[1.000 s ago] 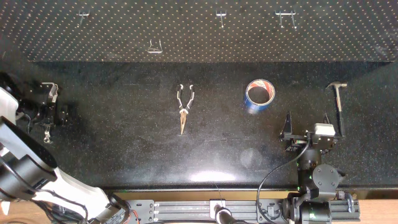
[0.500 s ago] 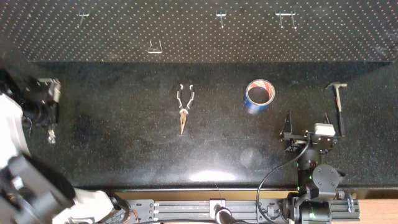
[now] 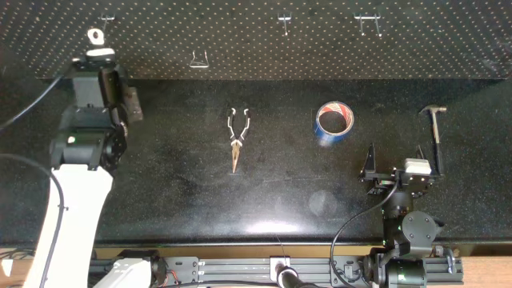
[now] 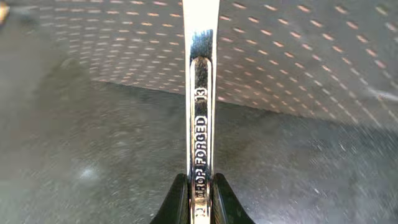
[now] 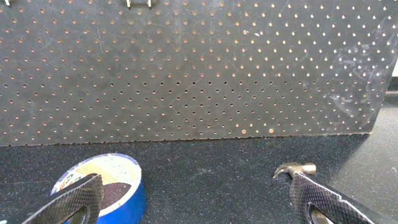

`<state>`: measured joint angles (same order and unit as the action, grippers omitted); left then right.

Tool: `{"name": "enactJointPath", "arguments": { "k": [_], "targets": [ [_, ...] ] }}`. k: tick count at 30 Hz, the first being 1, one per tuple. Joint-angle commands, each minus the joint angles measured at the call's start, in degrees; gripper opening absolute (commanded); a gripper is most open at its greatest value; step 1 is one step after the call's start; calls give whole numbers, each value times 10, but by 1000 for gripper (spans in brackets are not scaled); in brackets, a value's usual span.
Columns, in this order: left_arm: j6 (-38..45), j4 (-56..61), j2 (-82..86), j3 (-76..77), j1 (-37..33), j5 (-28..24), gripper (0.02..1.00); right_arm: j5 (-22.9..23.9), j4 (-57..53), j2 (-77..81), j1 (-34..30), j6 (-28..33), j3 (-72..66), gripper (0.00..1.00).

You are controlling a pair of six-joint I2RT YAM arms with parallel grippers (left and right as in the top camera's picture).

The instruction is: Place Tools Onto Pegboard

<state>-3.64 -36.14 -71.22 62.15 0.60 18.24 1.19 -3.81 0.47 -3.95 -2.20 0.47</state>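
A dark perforated pegboard (image 3: 256, 40) spans the top of the overhead frame, and none of the tools hangs on it yet. Below it the black speckled worktop (image 3: 176, 176) fills the middle band. The white left arm (image 3: 76, 184) rises along the left side to the upper left. Its left gripper (image 4: 200, 198) is clenched on the shank of a slim silver steel wrench (image 4: 200, 93), whose ring end shows in the overhead frame just below the small metal hook (image 3: 106, 20) at the top left. Whether the ring has reached that hook cannot be told. In the lower right, the right gripper (image 3: 394, 162) sits well above the worktop with its fingers spread wide and holding nothing. A steel-headed hammer with a dark handle (image 3: 436, 132) lies just to its right, at the right edge, and a blue roll of tape (image 3: 334, 122) rests right of centre. A pair of needle-nose pliers with pale handles (image 3: 238, 138) lies at the centre, tip pointing down the frame. A wire loop hook (image 3: 200, 60), a single hook (image 3: 284, 22) and a double hook (image 3: 368, 24) stand bare along the board. As I judge it, the task is at its first hanging, and the hammer, tape and pliers are left to do.
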Motion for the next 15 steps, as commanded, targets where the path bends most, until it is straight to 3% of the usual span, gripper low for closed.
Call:
{"name": "enactJointPath", "arguments": {
  "k": [1,5,6,15],
  "targets": [
    [54,29,-6,-26,2,-39,29,-2,-2,-4,4,8,-2,978],
    [50,41,-2,-28,2,-33,29,-2,-2,-4,4,8,-2,978],
    [-2,41,0,-28,1,26,31,-2,-2,-4,4,8,-2,978],
    [-4,70,-19,-28,-14,24,27,-2,-2,-4,4,8,-2,978]
  ]
}}
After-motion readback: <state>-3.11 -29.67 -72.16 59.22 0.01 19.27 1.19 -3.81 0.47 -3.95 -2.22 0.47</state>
